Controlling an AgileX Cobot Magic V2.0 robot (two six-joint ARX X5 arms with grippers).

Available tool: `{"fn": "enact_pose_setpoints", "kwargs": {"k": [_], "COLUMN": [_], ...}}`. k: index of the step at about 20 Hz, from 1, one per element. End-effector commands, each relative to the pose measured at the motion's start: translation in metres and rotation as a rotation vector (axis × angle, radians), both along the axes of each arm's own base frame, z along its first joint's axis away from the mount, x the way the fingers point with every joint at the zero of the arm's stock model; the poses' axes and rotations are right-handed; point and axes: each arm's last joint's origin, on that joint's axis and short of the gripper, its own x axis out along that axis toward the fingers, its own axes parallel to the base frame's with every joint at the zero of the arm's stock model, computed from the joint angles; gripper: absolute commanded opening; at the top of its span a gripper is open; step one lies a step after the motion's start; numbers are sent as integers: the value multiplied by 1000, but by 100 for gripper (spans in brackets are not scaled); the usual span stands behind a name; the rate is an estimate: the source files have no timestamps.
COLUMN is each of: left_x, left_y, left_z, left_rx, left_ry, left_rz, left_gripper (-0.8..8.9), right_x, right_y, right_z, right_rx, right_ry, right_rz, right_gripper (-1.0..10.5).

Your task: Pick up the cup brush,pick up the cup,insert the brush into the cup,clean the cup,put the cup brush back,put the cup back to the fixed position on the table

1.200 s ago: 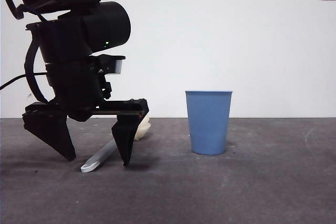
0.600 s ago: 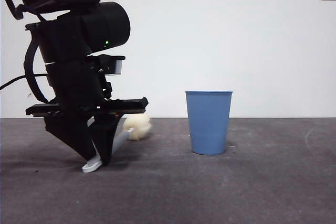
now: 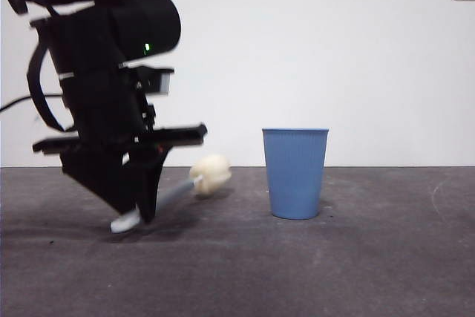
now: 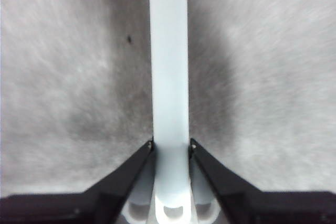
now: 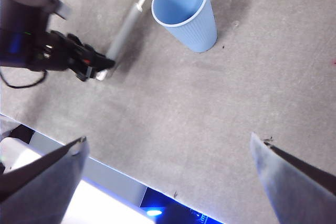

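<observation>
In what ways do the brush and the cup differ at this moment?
The brush is long, thin and tilted, with a cream sponge head, while the cup is blue, wide and upright. The left hand grips the brush by its handle; nothing touches the cup, which stands on the table.

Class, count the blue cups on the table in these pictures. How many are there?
1. The cup stands upright on the table, apart from the cup brush held by the left gripper.
</observation>
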Motion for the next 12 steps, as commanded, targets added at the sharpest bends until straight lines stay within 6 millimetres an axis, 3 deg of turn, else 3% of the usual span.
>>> {"fn": "enact_pose_setpoints", "kwargs": {"k": [1, 7, 12], "left_x": [-3, -23, -67], "left_y": [6, 22, 52], "left_z": [14, 58, 114], "left_rx": [-3, -25, -66], "left_ry": [-39, -125, -248], "left_rz": [-29, -77, -119], "left_gripper": [-8, -8, -8], "right_x": [0, 8, 32], "right_y": [0, 5, 13], "right_z": [1, -2, -55], "right_rx": [-2, 75, 104], "right_ry": [-12, -78, -120], "right_rz": [6, 82, 97], "right_gripper": [595, 594, 595]}}
